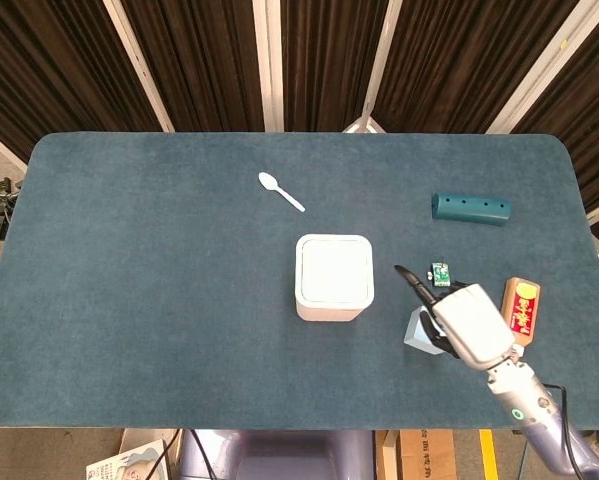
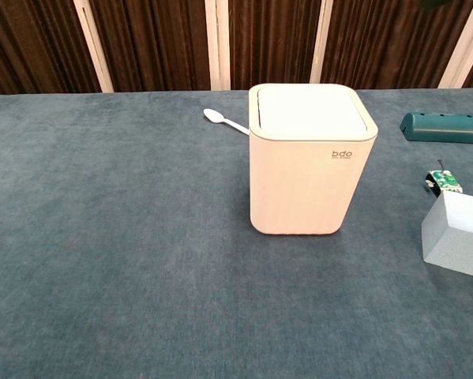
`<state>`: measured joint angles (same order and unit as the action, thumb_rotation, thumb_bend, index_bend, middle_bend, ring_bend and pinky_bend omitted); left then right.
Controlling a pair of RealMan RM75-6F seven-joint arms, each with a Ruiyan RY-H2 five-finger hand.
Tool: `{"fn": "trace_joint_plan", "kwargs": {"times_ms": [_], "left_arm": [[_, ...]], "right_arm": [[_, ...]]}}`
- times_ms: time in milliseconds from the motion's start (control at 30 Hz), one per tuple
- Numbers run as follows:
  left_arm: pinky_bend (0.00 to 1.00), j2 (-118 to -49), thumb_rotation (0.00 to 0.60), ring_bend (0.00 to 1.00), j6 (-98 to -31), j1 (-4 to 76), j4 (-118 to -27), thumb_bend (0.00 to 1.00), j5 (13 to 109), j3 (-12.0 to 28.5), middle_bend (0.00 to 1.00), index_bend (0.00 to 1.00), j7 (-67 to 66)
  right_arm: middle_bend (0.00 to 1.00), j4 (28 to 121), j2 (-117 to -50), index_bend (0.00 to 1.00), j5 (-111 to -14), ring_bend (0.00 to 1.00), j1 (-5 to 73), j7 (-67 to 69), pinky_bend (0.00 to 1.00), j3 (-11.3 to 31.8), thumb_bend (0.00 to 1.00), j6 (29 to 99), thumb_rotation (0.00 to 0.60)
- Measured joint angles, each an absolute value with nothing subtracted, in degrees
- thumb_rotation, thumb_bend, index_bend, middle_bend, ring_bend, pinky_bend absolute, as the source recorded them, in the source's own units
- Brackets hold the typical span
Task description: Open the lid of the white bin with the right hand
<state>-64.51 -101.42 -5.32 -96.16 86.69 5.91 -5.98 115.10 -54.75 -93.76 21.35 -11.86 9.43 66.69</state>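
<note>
white bin (image 1: 334,277) mid-tabletop (image 1: 149,260) with lid (image 1: 334,270) closed, right hand (image 1: 457,318) empty with fingers apart right of bin over grey cube (image 1: 416,328), spoon (image 1: 280,191) behind bin

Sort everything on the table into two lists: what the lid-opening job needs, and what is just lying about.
Needed for the job:
white bin
its lid, closed
right hand

Just lying about:
white spoon
dark green bar with holes
small green item
pale blue box
red and yellow packet
</note>
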Motion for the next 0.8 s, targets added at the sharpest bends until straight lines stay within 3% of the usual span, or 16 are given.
{"fn": "trace_joint_plan", "kwargs": {"times_ms": [400, 800], "left_arm": [[0.0, -64.6, 0.6, 0.0, -100.8, -5.1, -96.3, 0.02, 85.6, 6.4, 0.03, 0.11, -6.1], [0.0, -64.1, 0.6, 0.0, -100.3, -5.1, -96.5, 0.02, 84.2, 6.9, 0.03, 0.11, -5.0]], "right_arm": [[0.83, 117.6, -55.7, 0.1, -87.4, 0.85, 28.0, -16.7, 0.67, 10.4, 0.64, 57.1, 0.6], [0.83, 118.4, -59.1, 0.15, -78.4, 0.85, 31.6, -23.4, 0.67, 10.4, 0.64, 53.2, 0.6]]}}
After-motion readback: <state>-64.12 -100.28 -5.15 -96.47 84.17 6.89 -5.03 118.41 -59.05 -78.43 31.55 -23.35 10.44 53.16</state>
